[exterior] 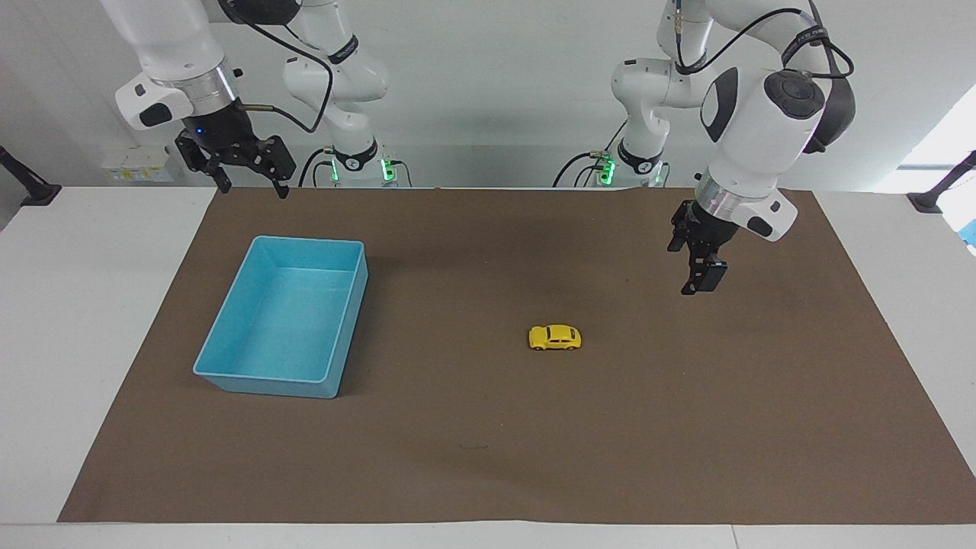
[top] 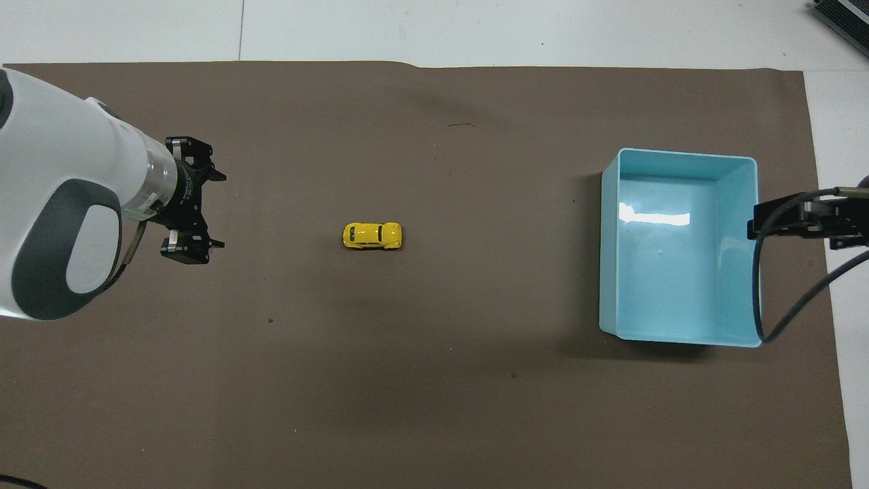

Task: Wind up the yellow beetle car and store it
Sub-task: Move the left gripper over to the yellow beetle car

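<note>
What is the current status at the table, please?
Left gripper open, over the mat. Right gripper open, waiting beside the blue bin. Yellow beetle car untouched mid-mat. Nothing in the way.

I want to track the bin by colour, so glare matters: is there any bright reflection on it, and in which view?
In the overhead view, a white glare streak lies on the floor of the blue bin, toward the wall farthest from the robots. In the facing view, the bin's floor looks evenly lit, with no streak. The bin casts a soft shadow on the brown mat in both views.
</note>
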